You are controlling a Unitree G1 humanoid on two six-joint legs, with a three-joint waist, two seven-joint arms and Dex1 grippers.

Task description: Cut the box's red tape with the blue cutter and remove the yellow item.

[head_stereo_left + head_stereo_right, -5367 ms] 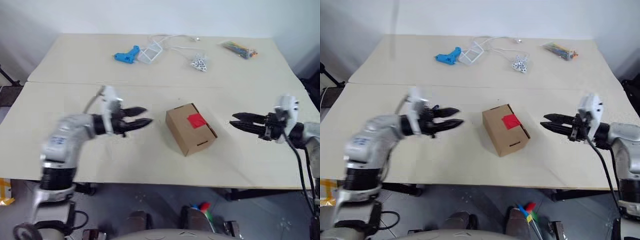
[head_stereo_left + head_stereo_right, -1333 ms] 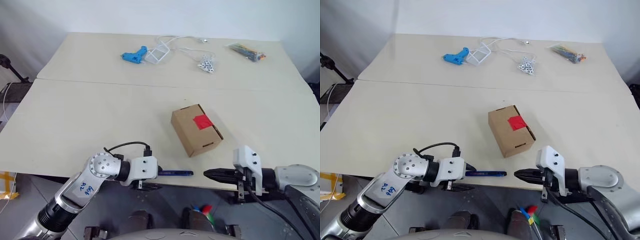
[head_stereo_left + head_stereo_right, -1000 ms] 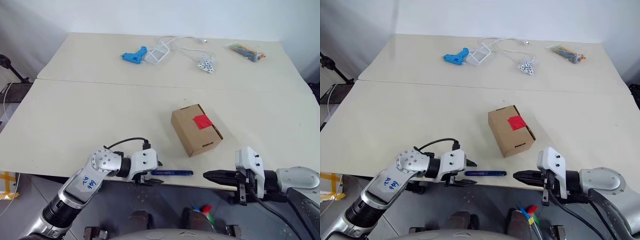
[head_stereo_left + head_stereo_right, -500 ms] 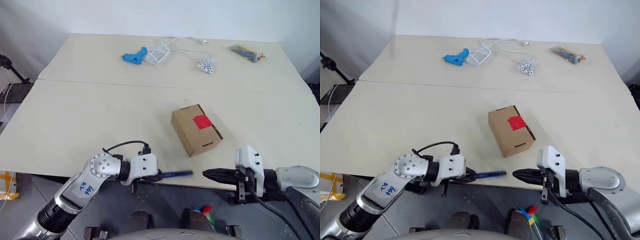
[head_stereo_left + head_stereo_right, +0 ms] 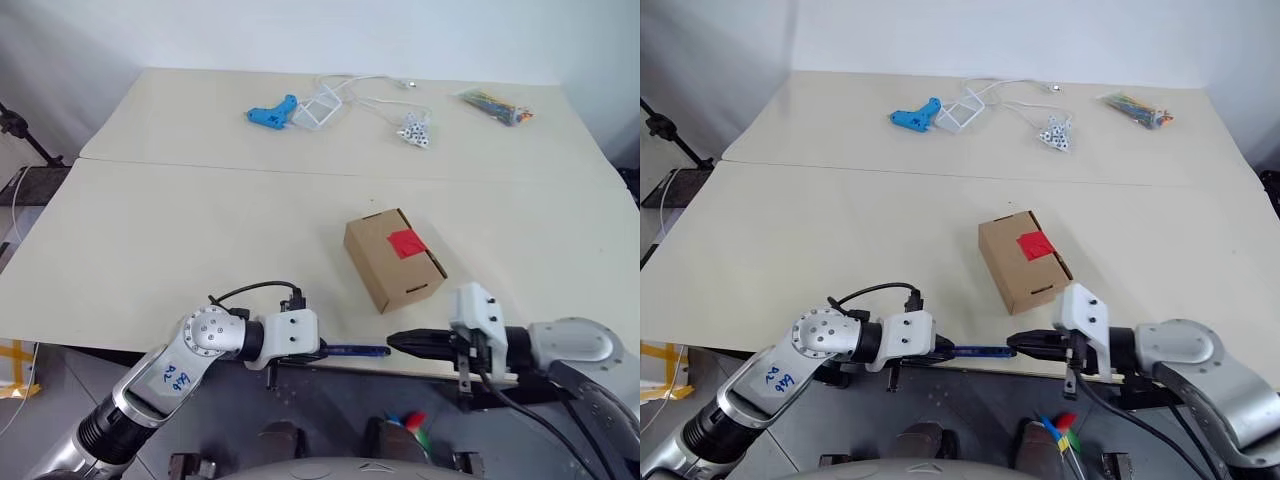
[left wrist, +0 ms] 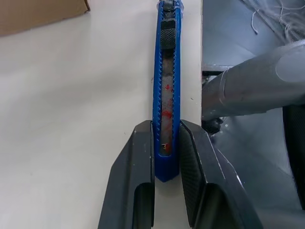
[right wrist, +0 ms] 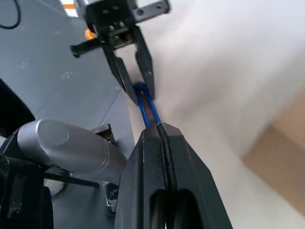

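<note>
Left wrist view gives me the clearest read: the blue cutter (image 6: 166,90) is held above the near edge of the surface (image 5: 180,240), and my left gripper (image 6: 167,152) has its jaws clamped on the cutter's butt end, one finger pressed against each long side. From the head camera I see the same thing, the left gripper (image 5: 305,348) grasping the cutter (image 5: 355,350) with the slim blue body pointing toward my right arm. The right gripper (image 5: 395,343) sits just at the cutter's far tip with its jaws clenched on nothing; I cannot tell whether the tips actually touch it. In the right wrist view its fingers (image 7: 147,157) are pressed flat together.

The box (image 5: 393,258) stands a little beyond the cutter, toward the middle of the surface, flaps closed, the red tape (image 5: 404,243) intact on its top face and a small slot in the side facing me.

Along the far edge I see a light blue pistol-shaped tool (image 5: 271,113), a white cable (image 5: 350,92), a cluster of small white pieces (image 5: 413,130) and a clear packet of coloured bits (image 5: 495,104).
</note>
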